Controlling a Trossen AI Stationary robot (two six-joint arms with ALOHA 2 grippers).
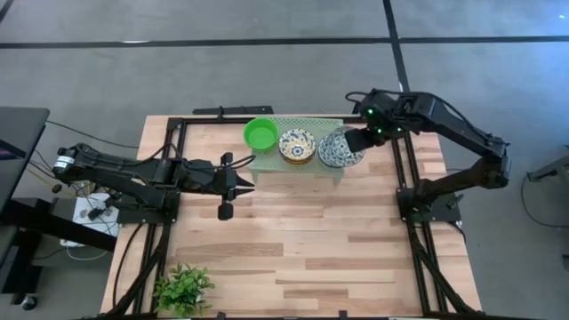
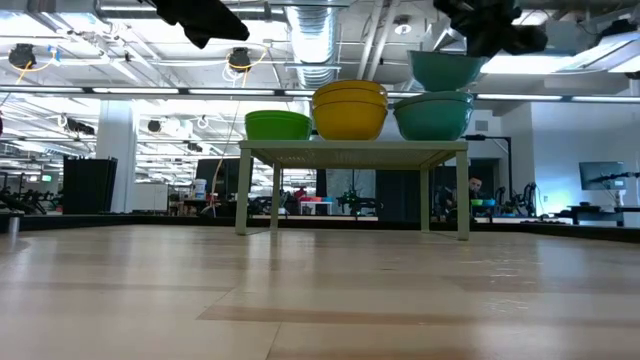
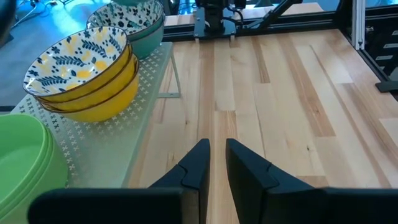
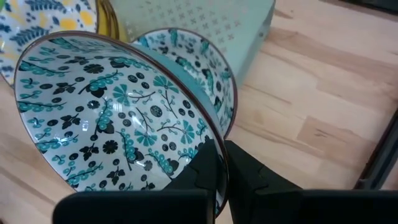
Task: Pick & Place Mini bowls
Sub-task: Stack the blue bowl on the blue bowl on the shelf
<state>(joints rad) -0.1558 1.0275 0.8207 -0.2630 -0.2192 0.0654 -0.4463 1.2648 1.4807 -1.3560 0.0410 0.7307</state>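
Note:
A pale green perforated rack point(image 1: 267, 163) at the table's far side carries a bright green bowl stack point(image 1: 260, 133), a stack of yellow-blue floral bowls point(image 1: 297, 145) and one blue floral bowl point(image 4: 208, 59). My right gripper point(image 4: 222, 155) is shut on a second blue floral mini bowl point(image 4: 112, 118), held just above the one on the rack. In the low view the lifted bowl point(image 2: 447, 68) hangs over the resting one point(image 2: 433, 115). My left gripper point(image 3: 216, 149) is shut and holds nothing, hovering near the rack's left near corner point(image 1: 247, 182). My right gripper pinches the blue floral bowl by its rim point(image 4: 214, 146) on the side toward the table's right, one finger inside the bowl and one outside. The fingers come slanting down from the right. The bowl is lifted clear and tilted above the bowl on the rack.
A small leafy plant point(image 1: 184, 289) stands at the table's near left corner. Black frame rails point(image 1: 404, 178) run along the table's left and right sides. Bare wood lies between the rack and the near edge. The room shows behind the rack's legs point(image 2: 243, 190).

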